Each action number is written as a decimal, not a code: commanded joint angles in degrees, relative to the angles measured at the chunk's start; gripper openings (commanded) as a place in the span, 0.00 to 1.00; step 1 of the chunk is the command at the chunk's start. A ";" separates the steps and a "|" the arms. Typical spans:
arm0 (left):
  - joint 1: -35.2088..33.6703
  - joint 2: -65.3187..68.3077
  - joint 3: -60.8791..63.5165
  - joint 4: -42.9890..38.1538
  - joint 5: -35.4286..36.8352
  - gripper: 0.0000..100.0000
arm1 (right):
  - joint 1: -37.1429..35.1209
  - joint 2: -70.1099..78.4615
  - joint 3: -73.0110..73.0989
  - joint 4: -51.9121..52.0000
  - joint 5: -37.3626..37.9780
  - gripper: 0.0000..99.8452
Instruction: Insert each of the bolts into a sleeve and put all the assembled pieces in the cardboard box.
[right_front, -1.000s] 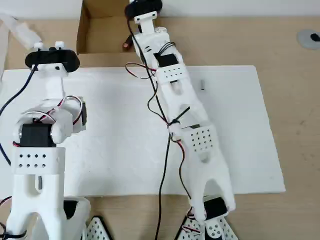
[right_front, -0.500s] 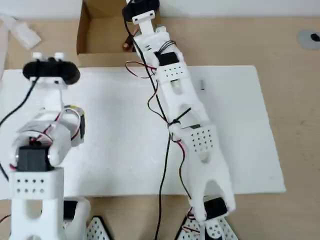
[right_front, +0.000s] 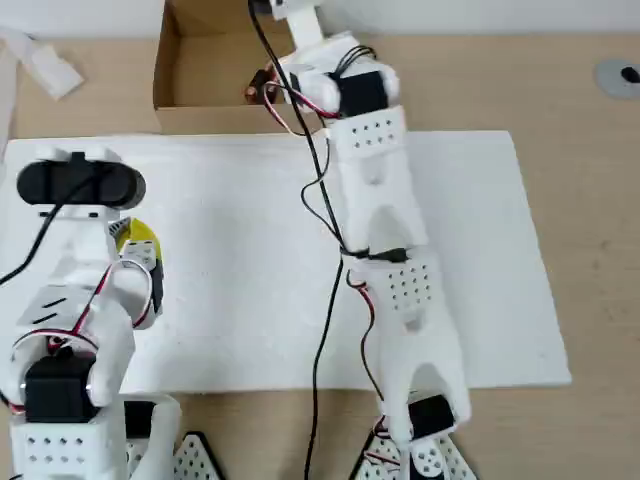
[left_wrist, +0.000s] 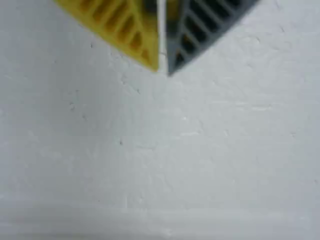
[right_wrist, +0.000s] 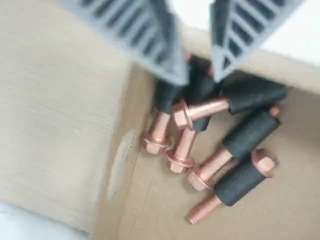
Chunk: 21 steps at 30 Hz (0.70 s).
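Note:
The cardboard box stands at the far edge of the table, behind the white foam mat. In its corner lie several copper bolts, each pushed into a black sleeve; from above they show as a copper glint. My right gripper hangs open just above this pile, with nothing between its grey fingers. Near the left edge of the mat my left gripper is shut and empty, yellow finger against grey finger, just over the bare foam.
The white foam mat covers most of the table. The right arm lies stretched across it toward the box, trailing red and black cables. A white object lies at the far left, a grey disc at the far right.
The left arm has drawn back toward the near edge of the mat. The right arm's wrist has lifted and folded over the box.

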 joint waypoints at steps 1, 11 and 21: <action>-0.79 -1.80 2.81 -3.78 -0.62 0.01 | 1.10 -6.20 -7.69 12.57 0.53 0.01; -0.26 -6.29 12.92 -6.42 -0.62 0.01 | 6.29 -26.77 -1.19 20.57 -2.46 0.01; -5.01 -12.79 19.16 -11.25 -0.70 0.01 | 5.32 -71.60 60.62 20.31 -4.48 0.01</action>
